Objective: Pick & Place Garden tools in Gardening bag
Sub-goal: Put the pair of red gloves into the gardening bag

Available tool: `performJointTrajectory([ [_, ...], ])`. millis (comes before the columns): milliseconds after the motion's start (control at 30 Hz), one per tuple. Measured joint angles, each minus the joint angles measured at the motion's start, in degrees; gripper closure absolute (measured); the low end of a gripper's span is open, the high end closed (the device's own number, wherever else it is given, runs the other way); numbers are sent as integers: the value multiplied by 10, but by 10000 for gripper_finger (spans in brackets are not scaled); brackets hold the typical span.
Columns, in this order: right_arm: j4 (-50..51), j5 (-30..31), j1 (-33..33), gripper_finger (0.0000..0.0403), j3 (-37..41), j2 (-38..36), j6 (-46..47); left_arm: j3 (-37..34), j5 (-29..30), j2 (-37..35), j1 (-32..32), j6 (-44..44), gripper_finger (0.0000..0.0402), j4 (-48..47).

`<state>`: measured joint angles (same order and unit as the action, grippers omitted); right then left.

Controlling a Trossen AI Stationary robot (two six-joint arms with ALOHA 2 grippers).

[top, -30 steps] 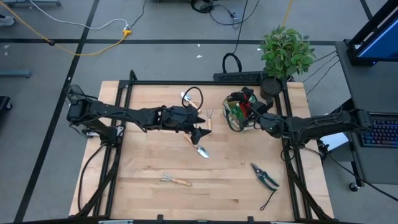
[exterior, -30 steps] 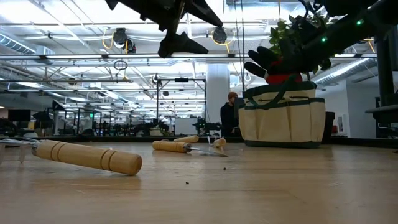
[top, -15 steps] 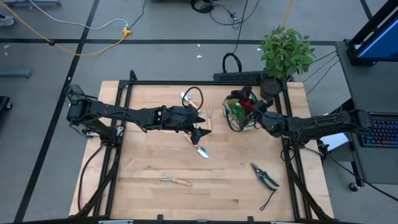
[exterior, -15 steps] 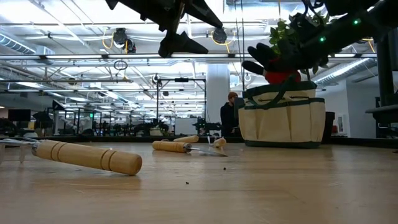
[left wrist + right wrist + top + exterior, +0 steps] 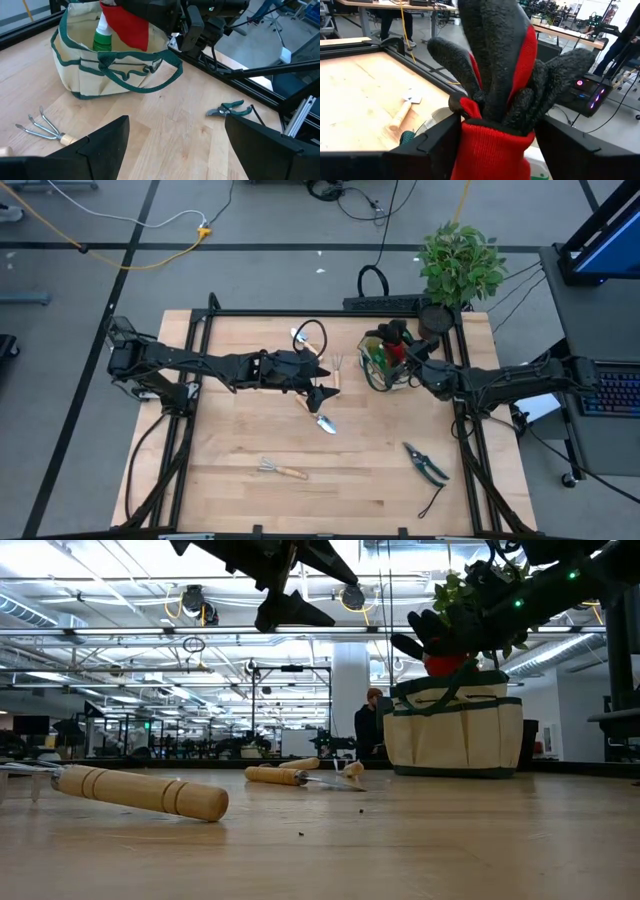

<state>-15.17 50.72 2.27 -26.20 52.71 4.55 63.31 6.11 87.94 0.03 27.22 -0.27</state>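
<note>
The beige gardening bag (image 5: 375,377) (image 5: 455,730) stands at the table's far right with a green-white bottle (image 5: 102,37) inside. Over its mouth is a red-black glove (image 5: 495,75) (image 5: 440,645), black fingers sticking out and red cuff (image 5: 125,25) reaching into the bag. My right gripper (image 5: 497,150) (image 5: 408,365) is open, one finger on each side of the cuff. My left gripper (image 5: 175,150) (image 5: 322,393) hovers open above a wooden-handled trowel (image 5: 320,418). A small fork (image 5: 40,127), a hand rake (image 5: 282,470) and pruning shears (image 5: 425,463) lie flat on the table. My right gripper has the glove's red cuff (image 5: 492,145) between its widely spread fingers, which come level from the table's right side. Whether the fingers touch the cuff, I cannot tell. My left gripper touches nothing.
A potted plant (image 5: 460,265) stands at the far right corner behind the bag. A white-tipped tool with a wooden handle (image 5: 308,337) lies at the far middle. A black frame (image 5: 300,313) edges the table. A person (image 5: 372,725) sits in the room beyond.
The glove over the bag has shifted a little, its black fingers rising slightly. Both arms stay where they were.
</note>
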Motion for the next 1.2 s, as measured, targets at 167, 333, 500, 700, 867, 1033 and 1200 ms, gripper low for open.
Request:
performJointTrajectory([
  [167,10,0,-1,137,0,0,5,0,0,0,0,0,66,0],
  [333,11,0,-1,128,0,0,3,0,0,0,0,0,66,0],
  [500,31,0,-1,128,0,0,3,0,0,0,0,-6,66,-1],
  [700,71,1,-10,126,0,-7,3,0,0,0,2,-15,66,0],
  [867,111,2,-33,127,0,-34,3,0,0,0,10,-15,66,0],
  [1033,148,2,-51,128,0,-68,3,0,0,0,16,-15,66,0],
  [1200,184,2,-63,129,0,-102,9,0,0,0,21,-15,66,0],
])
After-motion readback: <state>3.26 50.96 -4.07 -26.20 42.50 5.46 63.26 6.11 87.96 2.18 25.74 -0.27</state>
